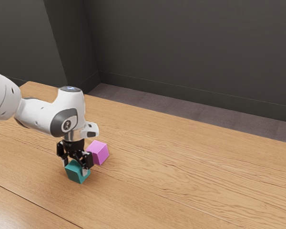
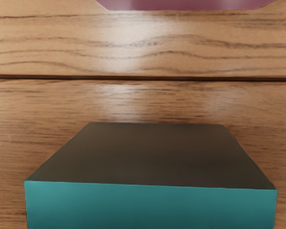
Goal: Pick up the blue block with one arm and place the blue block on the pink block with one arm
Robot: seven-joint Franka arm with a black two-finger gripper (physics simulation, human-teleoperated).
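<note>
Our tool (image 1: 76, 162) sits over the blue block (image 1: 76, 175); we cannot tell if it grips. A shallow hold could slip or knock the nearby pink block (image 1: 99, 151).

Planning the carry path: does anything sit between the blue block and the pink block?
Nothing visible. Only bare table lies between the blue block and the pink block, and the gripper hangs directly over the blue block.

Wooden table (image 1: 181, 157) — on it a blue block (image 1: 75, 175) and, near it, a pink block (image 1: 100, 151).
</note>
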